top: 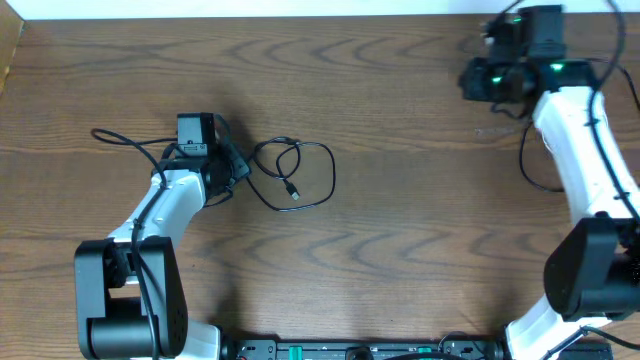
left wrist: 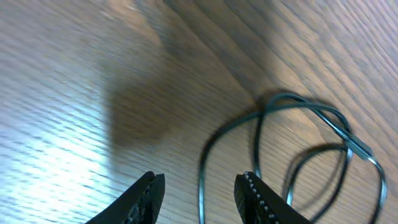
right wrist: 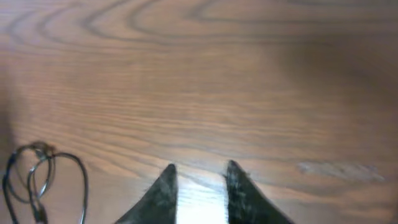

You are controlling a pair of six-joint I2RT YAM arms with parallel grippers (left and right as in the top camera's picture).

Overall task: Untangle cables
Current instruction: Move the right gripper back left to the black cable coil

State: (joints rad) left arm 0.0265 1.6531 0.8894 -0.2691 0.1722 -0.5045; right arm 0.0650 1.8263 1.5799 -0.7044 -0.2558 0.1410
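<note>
Left of the surface's [top: 400,260] middle, the black cable [left wrist: 263,111] lay in slack, crossing loops. The left end effector [left wrist: 200,184] hung low at the loops' left side, jaws parted, with one strand running between them unpinched. I judged it was placed to take that strand and draw it clear. By the far right corner the right end effector [right wrist: 200,168] hovered slightly open, holding nothing.

The left gripper [left wrist: 200,190] sits low, jaws partly apart; the right gripper [right wrist: 199,180] reaches far forward, jaws narrowly parted.
</note>
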